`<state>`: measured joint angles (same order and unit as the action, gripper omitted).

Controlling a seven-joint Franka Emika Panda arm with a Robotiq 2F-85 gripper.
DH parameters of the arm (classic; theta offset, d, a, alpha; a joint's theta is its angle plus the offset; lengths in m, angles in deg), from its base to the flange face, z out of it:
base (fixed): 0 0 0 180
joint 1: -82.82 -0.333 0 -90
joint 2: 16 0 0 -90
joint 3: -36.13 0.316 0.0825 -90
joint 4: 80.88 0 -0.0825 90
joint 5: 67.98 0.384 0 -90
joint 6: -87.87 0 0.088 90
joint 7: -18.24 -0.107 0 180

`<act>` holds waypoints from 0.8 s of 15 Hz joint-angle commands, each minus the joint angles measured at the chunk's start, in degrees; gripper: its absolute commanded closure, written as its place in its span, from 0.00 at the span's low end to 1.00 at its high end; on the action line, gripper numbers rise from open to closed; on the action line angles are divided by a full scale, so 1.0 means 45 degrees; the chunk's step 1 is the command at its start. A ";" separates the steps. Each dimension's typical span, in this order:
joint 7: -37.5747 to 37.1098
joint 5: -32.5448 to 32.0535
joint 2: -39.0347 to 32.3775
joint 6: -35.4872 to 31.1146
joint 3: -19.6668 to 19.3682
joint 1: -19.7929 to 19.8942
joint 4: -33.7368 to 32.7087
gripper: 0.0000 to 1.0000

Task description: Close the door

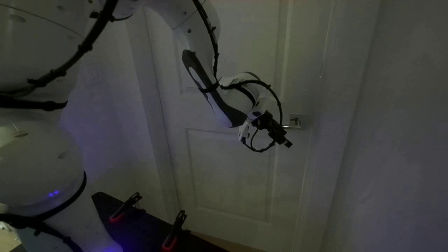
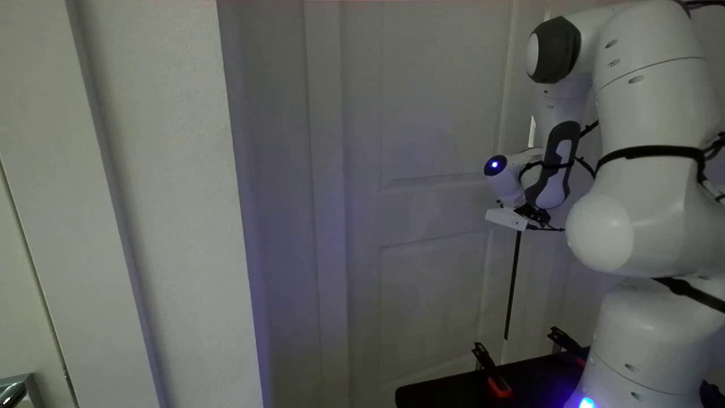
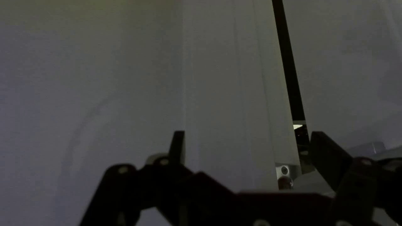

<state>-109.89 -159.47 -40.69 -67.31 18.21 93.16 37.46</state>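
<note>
- The door (image 1: 231, 175) stands in the middle of an exterior view, tall, white and panelled; its silver lever handle (image 1: 296, 122) sits close to its right-hand edge there;
- the gripper (image 3: 248, 133) has its jaws spread wide; in the wrist view its fingers (image 3: 177, 147) stand well apart, pale surfaces (image 3: 216, 94) showing between them;
- in an exterior view the gripper hangs in front of the door, just beside the lever handle; whether it touches the door I cannot tell;
- a narrow dark gap (image 2: 512, 289) runs down the door's edge in an exterior view, below the gripper, so the door stands slightly ajar; in the wrist view a dark slit (image 3: 290, 78) parts two pale surfaces, with a metal fitting (image 3: 284, 171) by its lower end;
- the white arm (image 2: 651, 113), blue lights (image 2: 494, 164) glowing on it, bends in front of the door in both exterior views; a black cable (image 1: 280, 113) strapped along it loops past the lever handle;
- a dark table (image 2: 430, 391) lies low in front of the door; two black-and-red clamps (image 2: 491, 371) sit on its edge nearest the door;
- a plain wall (image 1: 402, 122) flanks the door on the right in an exterior view; left of the door in an exterior view stands a pale wall corner (image 2: 175, 198), and farther left a silver fitting (image 2: 22, 385), cut off.
</note>
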 commanded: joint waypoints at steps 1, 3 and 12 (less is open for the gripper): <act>-0.0288 0.0005 -0.0169 -0.0561 0.0091 0.0136 -0.0117 0.00; 0.0466 0.0688 0.0133 -0.0605 0.0254 0.0055 0.0172 0.00; 0.7620 0.7136 0.2387 -0.0888 0.2463 0.0190 0.2031 0.00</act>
<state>-86.74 -136.89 -35.83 -70.51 25.98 93.09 41.16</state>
